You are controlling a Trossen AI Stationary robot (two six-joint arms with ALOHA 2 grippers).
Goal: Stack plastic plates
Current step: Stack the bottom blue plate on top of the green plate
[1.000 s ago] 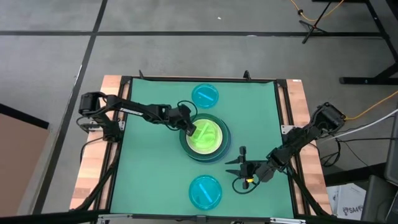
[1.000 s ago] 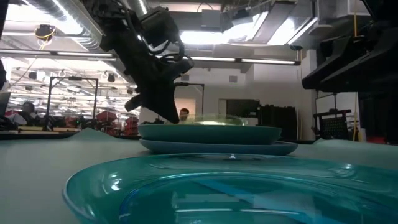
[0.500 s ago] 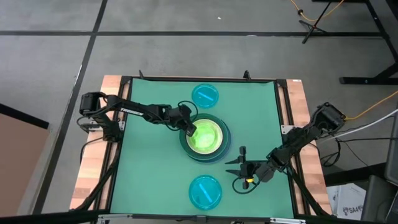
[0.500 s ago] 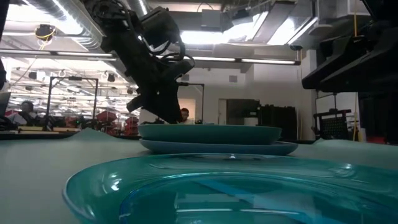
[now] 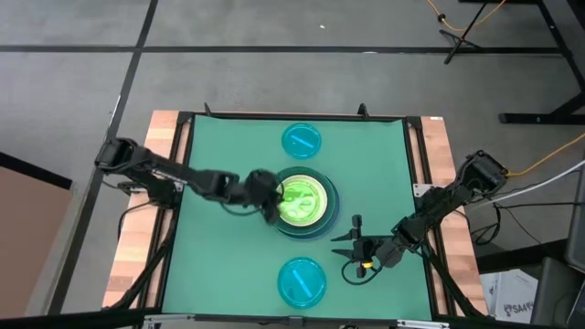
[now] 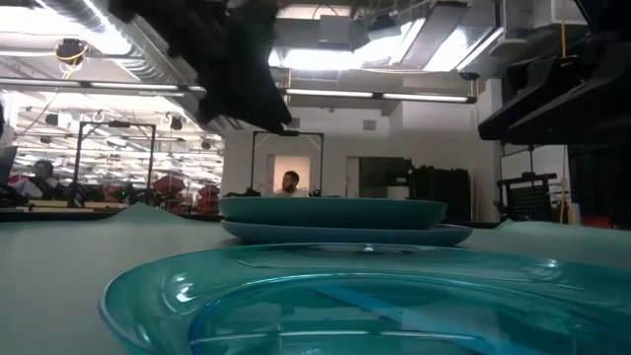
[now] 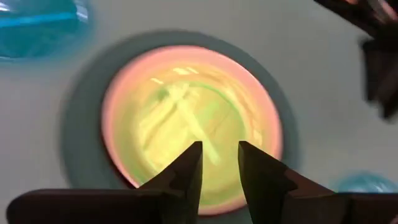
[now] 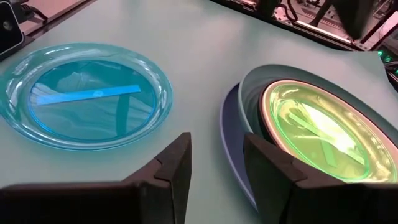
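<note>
Stack [image 5: 302, 201] of plates sits mid-bench, lime-green plate [image 5: 301, 199] uppermost. Left gripper [image 5: 269, 206], slightly spread and empty, hangs at the stack's near-left rim. Right gripper [image 5: 348, 249], spread, waits beside the stack. Cyan plates [image 5: 301, 281] [image 5: 302, 140] should be gripped by the rim and centred.

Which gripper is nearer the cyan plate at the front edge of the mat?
The right. The right gripper sits just beside the front cyan plate, toward the mat's right side. The left gripper is farther back, at the rim of the central stack.
</note>
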